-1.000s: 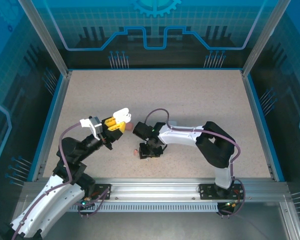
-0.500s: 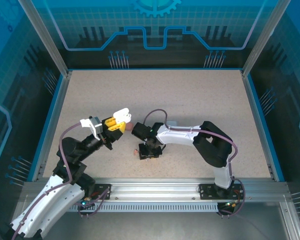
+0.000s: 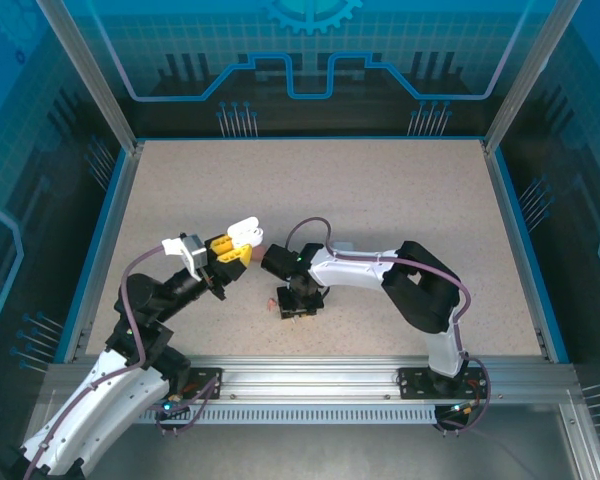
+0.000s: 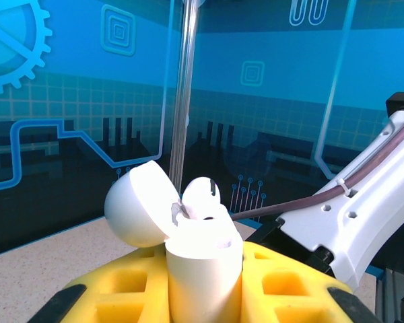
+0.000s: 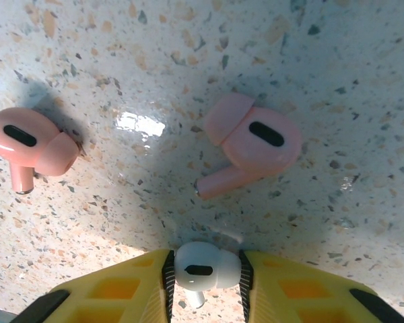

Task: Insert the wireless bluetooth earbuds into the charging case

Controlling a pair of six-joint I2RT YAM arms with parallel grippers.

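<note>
- right gripper [image 3: 295, 306] sits nearest the front edge of the table [image 3: 380, 190], pointing down at it; jaws closed on a white earbud [image 5: 203, 268]; yellow pads [image 5: 114, 293] touch it on both sides; its stem points to 6 o'clock in the right wrist view
- two pink earbuds lie on the speckled top just beyond that grip; well apart from each other, neither touched by the pads
- first pink earbud [image 5: 32, 147] at 10 o'clock of the white one; stem toward 6 o'clock
- second pink earbud [image 5: 250, 145] at 1 o'clock of the white one; stem toward 8 o'clock
- top view shows one pink speck just beside the right gripper at 9 o'clock; can't tell which of the two it is
- left gripper [image 3: 230, 252] at 10 o'clock of the right gripper; near it, not touching; jaws clamped on the charging case [image 4: 203, 266]; case body upright between its yellow pads
- lid [image 4: 136, 214] hinged open toward 9 o'clock in the left wrist view
- second white earbud [image 4: 202, 195] sits in the open mouth of the case; head sticks up above the rim
- right arm's white link [image 4: 353, 215] behind the case at 3 o'clock
- blue glass walls [image 3: 310, 60] close off the far side
</note>
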